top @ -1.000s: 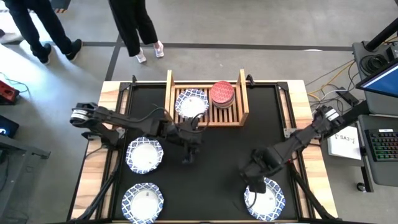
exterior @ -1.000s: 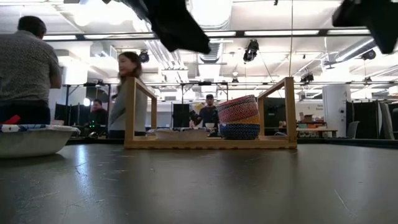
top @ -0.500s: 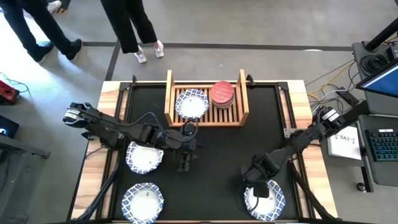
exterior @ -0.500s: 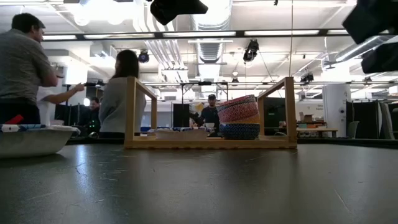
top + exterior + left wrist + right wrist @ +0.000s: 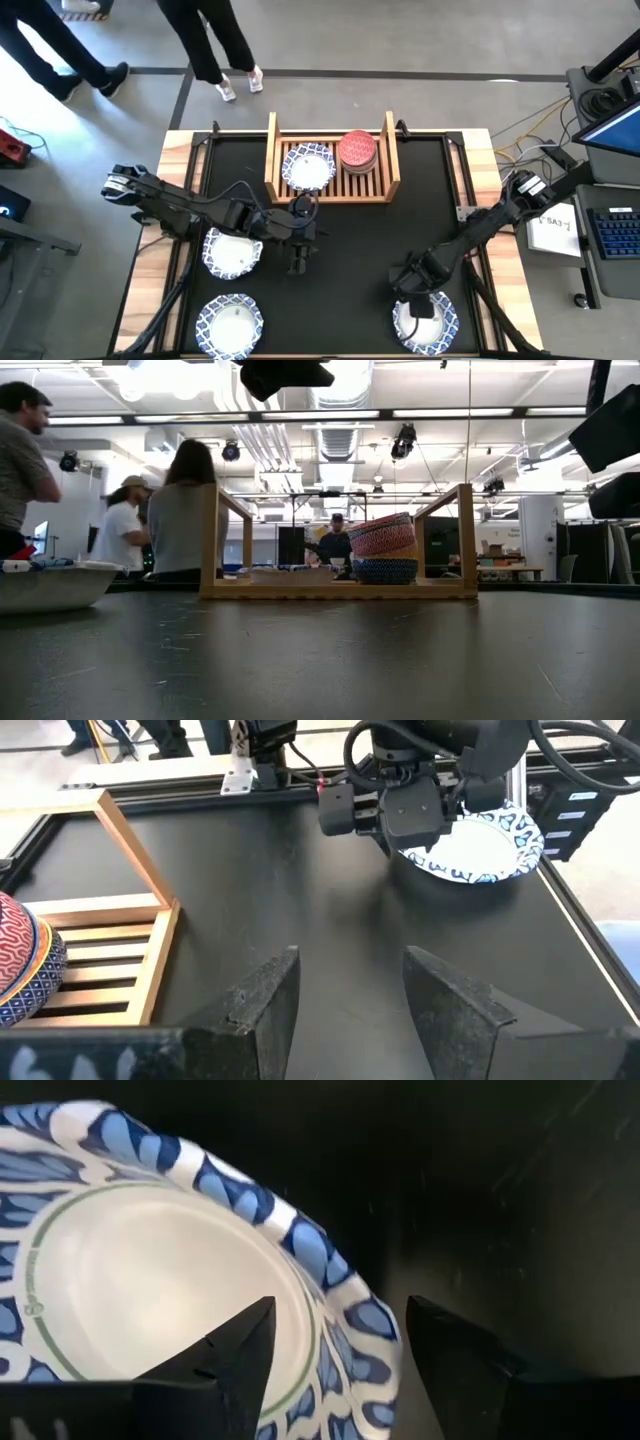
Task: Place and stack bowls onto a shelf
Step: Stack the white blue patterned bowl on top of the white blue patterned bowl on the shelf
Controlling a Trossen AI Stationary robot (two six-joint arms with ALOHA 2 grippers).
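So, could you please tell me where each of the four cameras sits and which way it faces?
High view: above the table, looking straight down; both arms, left gripper, right gripper.
Low view: at tabletop height, level towards the shelf and people beyond; dark arm parts at the top.
Left wrist view: on the left arm, facing the right arm across the table; own open jaws at the bottom.
Right wrist view: on the right arm, close over the front-right bowl; open jaws straddle its rim.
Shared: both wrist views show that bowl.
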